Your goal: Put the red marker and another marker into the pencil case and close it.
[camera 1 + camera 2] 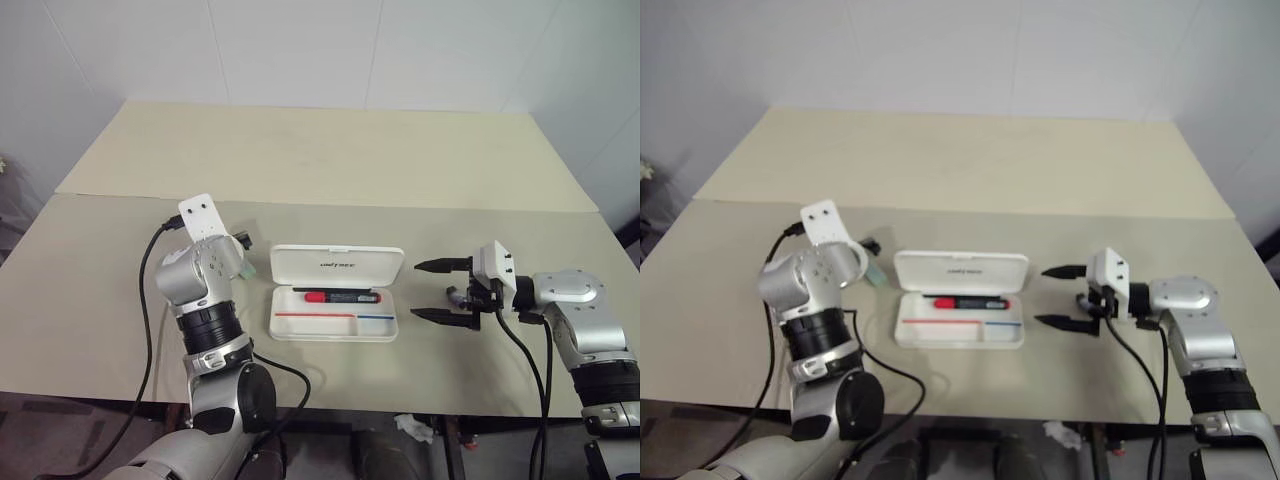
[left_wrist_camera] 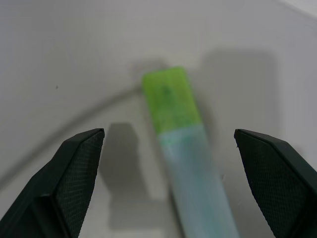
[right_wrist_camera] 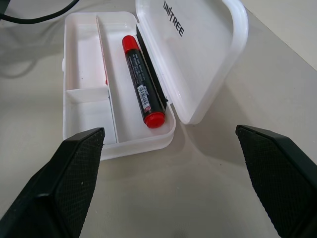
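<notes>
The left claw (image 2: 168, 144) is wide open, straddling the pale mint highlighter with lime-green cap (image 2: 181, 144) without touching it. The right claw (image 1: 438, 290) gapes empty, right of the open white plastic pencil case (image 1: 337, 322).

- Both arms (image 1: 205, 330) are built from silver-grey rounded metal housings, w/ black ribbed rings between segments.
- A black joint cover is seen low on the left arm, near the elbow.
- A white flat bracket (image 1: 203, 217) w/ small holes is fixed atop the left wrist; a white boxy cam. module (image 1: 497, 265) is mounted on the right wrist.
- Black cables are routed along both arms: one is looped off the left wrist, one is hung below the right forearm.
- Each gripper is fitted w/ two black tapered fingers (image 3: 64, 178); a fine cross-hatched texture is seen on the inner pads.
</notes>
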